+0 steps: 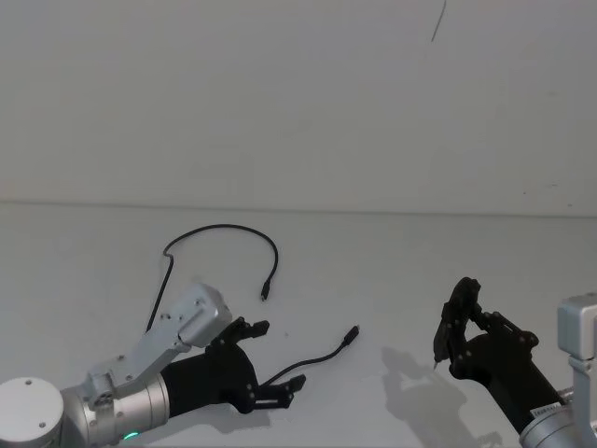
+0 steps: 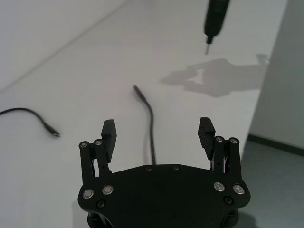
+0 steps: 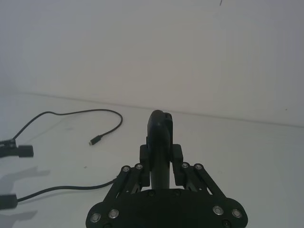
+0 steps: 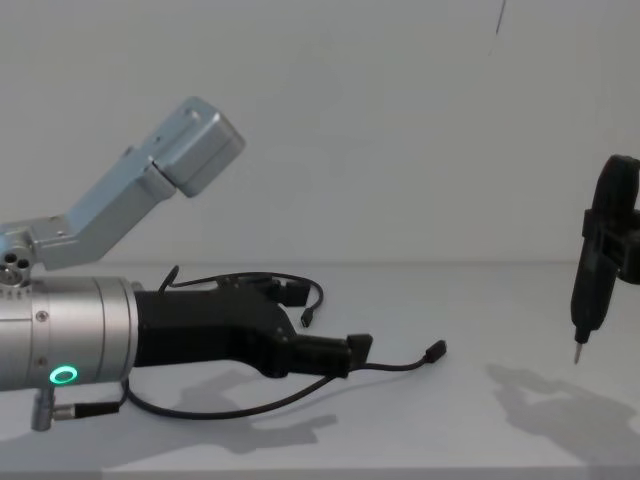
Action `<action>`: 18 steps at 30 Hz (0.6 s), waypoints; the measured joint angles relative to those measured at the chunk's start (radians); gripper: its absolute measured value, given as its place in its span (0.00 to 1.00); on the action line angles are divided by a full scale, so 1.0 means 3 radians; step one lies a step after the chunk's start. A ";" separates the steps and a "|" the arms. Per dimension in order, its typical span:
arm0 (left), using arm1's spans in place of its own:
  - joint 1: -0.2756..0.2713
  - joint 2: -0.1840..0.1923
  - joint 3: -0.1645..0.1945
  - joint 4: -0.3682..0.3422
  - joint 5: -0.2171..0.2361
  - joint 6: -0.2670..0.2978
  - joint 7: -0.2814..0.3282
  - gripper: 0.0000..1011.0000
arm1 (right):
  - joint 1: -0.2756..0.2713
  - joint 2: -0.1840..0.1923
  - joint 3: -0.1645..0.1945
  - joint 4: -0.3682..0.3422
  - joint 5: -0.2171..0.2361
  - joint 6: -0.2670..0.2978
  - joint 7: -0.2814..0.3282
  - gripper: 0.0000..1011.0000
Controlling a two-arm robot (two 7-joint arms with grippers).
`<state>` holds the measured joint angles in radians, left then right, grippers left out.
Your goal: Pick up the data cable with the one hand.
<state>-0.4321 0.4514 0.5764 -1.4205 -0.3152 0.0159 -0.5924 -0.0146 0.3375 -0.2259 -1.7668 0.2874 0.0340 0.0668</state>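
On the left, we see the left gripper (image 1: pixel 277 357), black and angular on a silver cylinder with a green ring. It sits low over the white table (image 1: pixel 392 271) with its two fingers spread wide. From the head view, the cable (image 1: pixel 224 228) seems merely to pass the nearer finger. The left wrist view tells us more: a stretch of cable lies on the table in the gap between the ribbed pads (image 2: pixel 205 128), touching neither. The cable is thin, black and limp (thinner than a finger). One half arches beyond the left arm, its plug pointing back toward the robot. The other half runs out from under the gripper, rightward and away, ending in a small plug. On the right, the right gripper (image 3: pixel 161 156) is raised, its fingers clenched on a smooth black pen tool (image 4: pixel 590 285). The chest view shows us the tool's metal tip pointing down, clear of the table.
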 joint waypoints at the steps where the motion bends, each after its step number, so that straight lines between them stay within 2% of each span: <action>1: -0.0027 -0.0001 0.0021 0.0036 -0.0011 0.0004 -0.0060 0.99 | 0.0000 0.0000 0.0000 0.0000 0.0000 0.0000 0.0000 0.27; 9: -0.0137 -0.0028 0.0112 0.0203 -0.0046 0.0021 -0.0264 0.99 | 0.0000 0.0000 0.0000 0.0000 0.0000 0.0000 0.0000 0.27; 18: -0.0199 -0.0066 0.0172 0.0325 -0.0063 0.0022 -0.0336 0.99 | 0.0000 0.0000 0.0000 0.0000 0.0000 0.0000 0.0000 0.27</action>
<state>-0.4918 0.4316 0.6280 -1.3230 -0.3340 0.0224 -0.6932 -0.0146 0.3375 -0.2258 -1.7668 0.2874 0.0340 0.0668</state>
